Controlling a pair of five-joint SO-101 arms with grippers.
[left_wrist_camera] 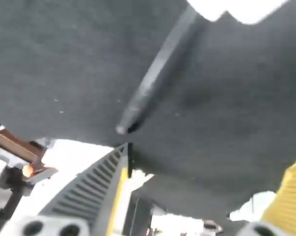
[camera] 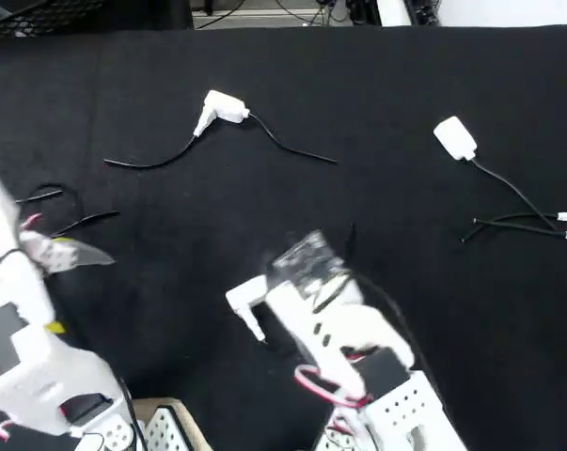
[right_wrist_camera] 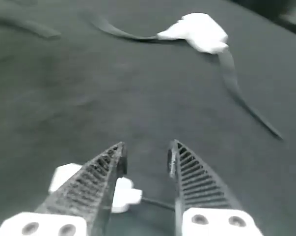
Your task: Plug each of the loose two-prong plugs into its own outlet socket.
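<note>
Right gripper [right_wrist_camera: 147,145], nearer the arm bases than the central white connector [camera: 223,108]: jaws moderately apart, holding nothing, with a loose white plug [right_wrist_camera: 124,194] just beside one finger. Left gripper [left_wrist_camera: 211,157], left of that connector: jaws wide, near a black cable end [left_wrist_camera: 148,88]. Second white plug [camera: 454,138]: right of the connector.

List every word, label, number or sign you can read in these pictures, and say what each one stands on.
No text can be read in any view.
white connector, far middle of the table: no print shows.
white plug, far right: no print shows.
grey panel on the arm near the table's middle: any marks are too blurred to read.
</note>
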